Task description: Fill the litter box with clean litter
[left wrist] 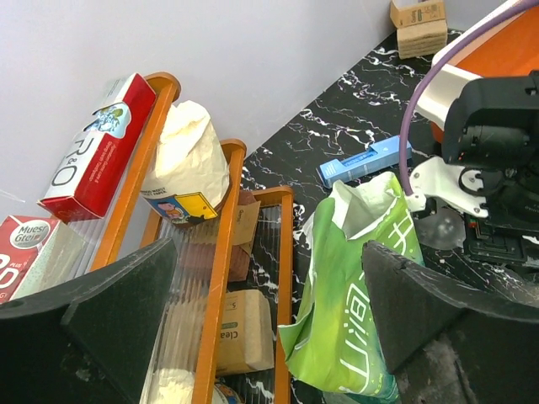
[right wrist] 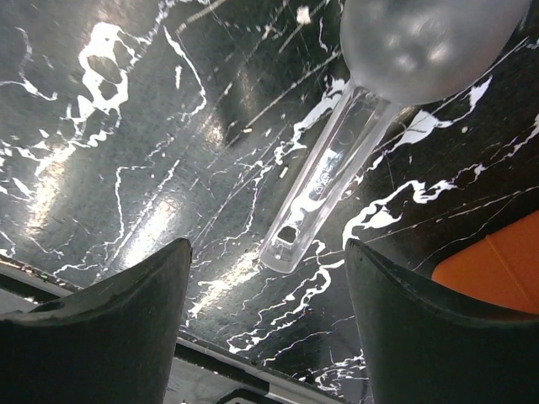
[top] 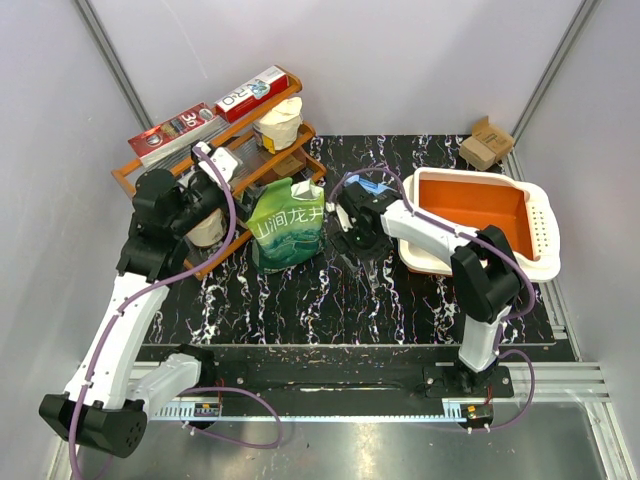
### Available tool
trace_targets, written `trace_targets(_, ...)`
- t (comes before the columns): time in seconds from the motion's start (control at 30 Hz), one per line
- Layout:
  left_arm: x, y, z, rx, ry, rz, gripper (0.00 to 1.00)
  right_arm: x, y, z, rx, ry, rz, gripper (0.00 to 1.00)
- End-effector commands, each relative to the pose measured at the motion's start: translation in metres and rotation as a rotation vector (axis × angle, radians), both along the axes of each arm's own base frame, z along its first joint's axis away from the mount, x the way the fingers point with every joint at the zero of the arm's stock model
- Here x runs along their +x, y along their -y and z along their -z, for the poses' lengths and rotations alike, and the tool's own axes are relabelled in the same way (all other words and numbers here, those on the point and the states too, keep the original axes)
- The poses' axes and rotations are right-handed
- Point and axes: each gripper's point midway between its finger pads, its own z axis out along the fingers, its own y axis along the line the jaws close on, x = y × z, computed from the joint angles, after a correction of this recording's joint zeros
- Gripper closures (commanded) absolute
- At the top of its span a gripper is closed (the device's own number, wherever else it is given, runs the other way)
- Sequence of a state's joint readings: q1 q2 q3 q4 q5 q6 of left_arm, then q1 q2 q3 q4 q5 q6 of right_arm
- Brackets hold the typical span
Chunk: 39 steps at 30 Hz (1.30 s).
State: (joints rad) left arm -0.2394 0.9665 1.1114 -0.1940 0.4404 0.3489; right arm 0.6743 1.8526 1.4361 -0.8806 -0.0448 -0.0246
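Right gripper [right wrist: 265, 252] hung low over the black marbled table [right wrist: 126, 126], just right of the green pouch [top: 288, 225], its fingers spread wide and holding nothing. A clear plastic scoop [right wrist: 324, 181] lay flat on the table between them, handle end nearest the fingertips and bowl farther off; whether either finger touched it could not be told. Left gripper [left wrist: 269, 252] sat above and to the left of the pouch, likewise wide and empty, with the pouch's open top showing between its fingers. The litter box [top: 480, 215] stood well to the right of the pouch, beyond the right arm, its orange inside showing. Just left of the pouch stood the orange wooden-framed rack [left wrist: 221, 252], carrying a red carton [left wrist: 88, 147] and a white paper bag [left wrist: 189, 160]. A blue item [left wrist: 362, 162] lay behind the pouch, to its right.
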Motion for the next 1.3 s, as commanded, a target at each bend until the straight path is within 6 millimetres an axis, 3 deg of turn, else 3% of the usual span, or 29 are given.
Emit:
trace_targets(0.0,-0.007,0.001,-0.014,-0.012,0.046,0.017,0.04,-0.002,0.009,0.019,-0.048,-0.002,0.018,0.22)
trace_targets(0.37,-0.013,0.008,-0.012,-0.028,0.018,0.063,0.06,-0.011,0.02,0.055,-0.103,-0.05,0.029,0.32)
trace_targets(0.57,-0.014,0.01,-0.007,-0.017,0.008,0.082,0.06,-0.013,0.021,0.058,-0.106,-0.067,0.032,0.65)
trace_targets(0.63,-0.015,0.012,-0.005,-0.022,0.001,0.091,0.06,-0.011,0.022,0.047,-0.095,-0.053,0.037,0.74)
trace_targets(0.7,-0.016,0.014,0.0,-0.02,-0.011,0.106,0.07,-0.014,0.018,0.025,-0.048,-0.039,0.032,0.93)
trace_targets(0.77,-0.018,0.018,0.002,-0.019,-0.016,0.131,0.07,-0.017,0.02,0.007,-0.025,-0.03,0.022,1.0)
trace_targets(0.8,-0.018,0.02,0.005,-0.017,-0.022,0.141,0.07,-0.013,0.017,-0.014,0.013,0.01,0.017,1.0)
trace_targets(0.87,-0.02,0.027,0.007,-0.004,-0.02,0.176,0.09,-0.015,0.022,-0.034,0.031,0.016,0.008,1.0)
trace_targets(0.9,-0.019,0.031,0.01,0.005,-0.021,0.189,0.09,-0.008,0.023,-0.057,0.076,0.047,0.019,1.0)
trace_targets(0.97,-0.022,0.043,0.012,0.04,0.002,0.237,0.09,-0.01,0.024,-0.081,0.138,0.029,0.002,1.0)
trace_targets(1.0,-0.021,0.048,0.013,0.057,0.009,0.254,0.09,-0.001,0.02,-0.107,0.203,0.07,-0.019,1.0)
trace_targets(1.1,-0.023,0.064,0.008,0.134,0.094,0.303,0.09,0.019,0.021,-0.149,0.313,0.161,-0.083,1.0)
trace_targets(1.2,-0.028,0.072,0.002,0.263,0.239,0.333,0.09,0.027,0.018,-0.176,0.382,0.233,-0.215,1.0)
trace_targets(1.27,-0.027,0.072,-0.003,0.389,0.395,0.329,0.09,0.017,0.009,-0.184,0.442,0.225,-0.344,1.0)
